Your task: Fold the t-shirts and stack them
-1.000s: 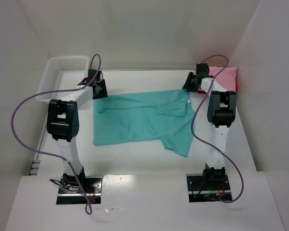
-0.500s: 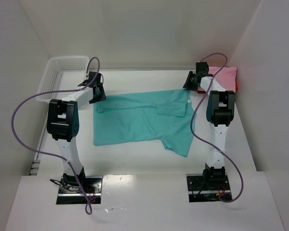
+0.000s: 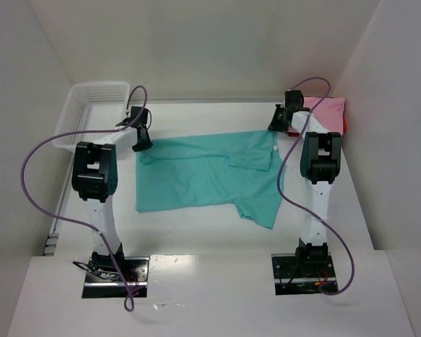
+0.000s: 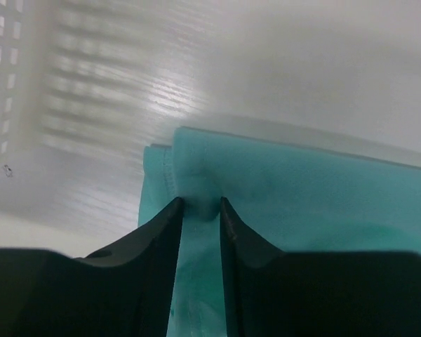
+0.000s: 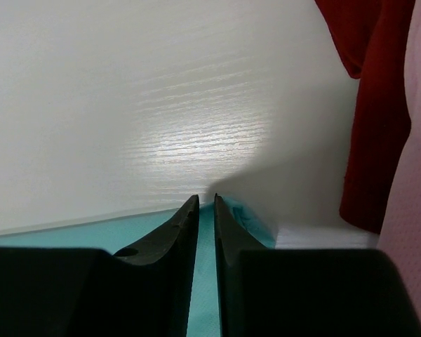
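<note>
Teal cloth puckers into a small ridge between the black fingertips of the left gripper [image 4: 200, 203]. The jaws stand narrow and pinch the teal t-shirt [image 4: 302, 189] at its far left corner, where a hem doubles over. Beyond that corner lies bare white table [image 4: 281, 63]. The white mesh basket [image 4: 21, 70] shows as a blur at the left of the wrist view.

The right gripper [image 5: 206, 200] has its fingers drawn almost together, leaving a thin slit with teal showing through. Its tips sit right at the shirt's far right edge. The angle is too low to tell whether they truly grip the fabric or only rest on it. Just to the right, a red t-shirt [image 5: 372, 105] lies under a pink t-shirt [image 5: 414, 210], close to the teal edge but apart from it.

From above, the teal shirt [image 3: 203, 175] lies spread flat across the middle of the table [image 3: 196, 232]. One sleeve points toward the near right. Each arm reaches to a far corner of the shirt. The folded pink shirt [image 3: 326, 109] sits in the far right corner, with a sliver of red [image 3: 346, 125] beneath it. The basket [image 3: 91, 98] stands at the far left.
</note>
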